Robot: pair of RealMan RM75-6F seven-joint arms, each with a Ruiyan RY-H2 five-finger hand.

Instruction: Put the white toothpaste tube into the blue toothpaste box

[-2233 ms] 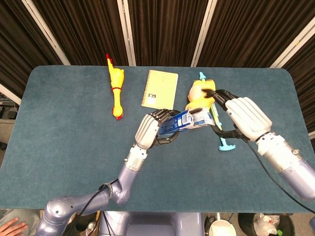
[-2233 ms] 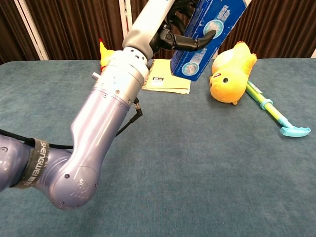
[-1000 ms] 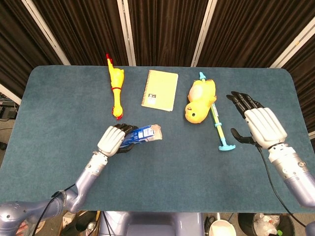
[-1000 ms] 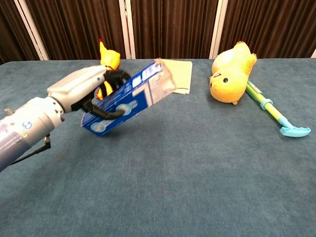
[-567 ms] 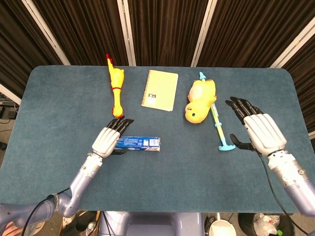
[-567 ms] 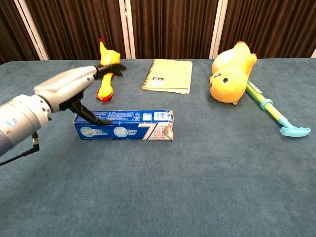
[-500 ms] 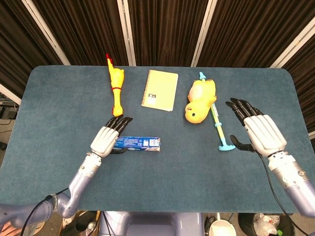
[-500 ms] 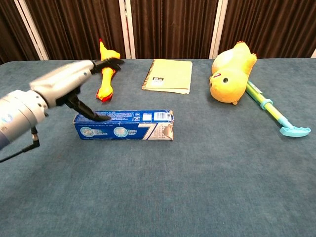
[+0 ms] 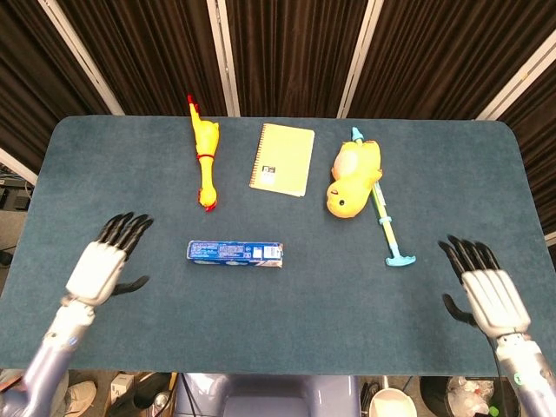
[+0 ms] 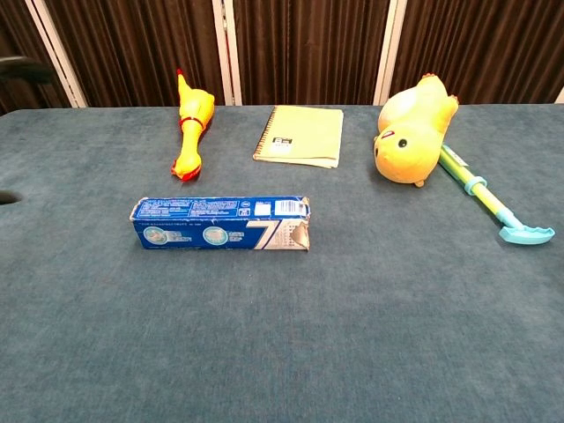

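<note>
The blue toothpaste box (image 9: pixel 235 253) lies flat on the teal table, lengthwise left to right; the chest view shows the box (image 10: pixel 220 224) with its right end flap at the right. No white tube shows outside it in either view. My left hand (image 9: pixel 106 258) hovers at the table's left side, well left of the box, fingers spread and holding nothing. My right hand (image 9: pixel 485 289) is near the front right edge, fingers spread, also holding nothing. In the chest view only dark fingertips (image 10: pixel 19 64) show at the left border.
A yellow rubber chicken (image 9: pixel 204 161), a yellow notebook (image 9: pixel 282 159), a yellow plush duck (image 9: pixel 354 178) and a green and blue long-handled tool (image 9: pixel 385 217) lie behind and to the right of the box. The table (image 9: pixel 287 304) has a front edge close to both hands.
My left hand let go of the box after laying it on the table, then drew back to the left. My right hand withdrew toward the front right edge.
</note>
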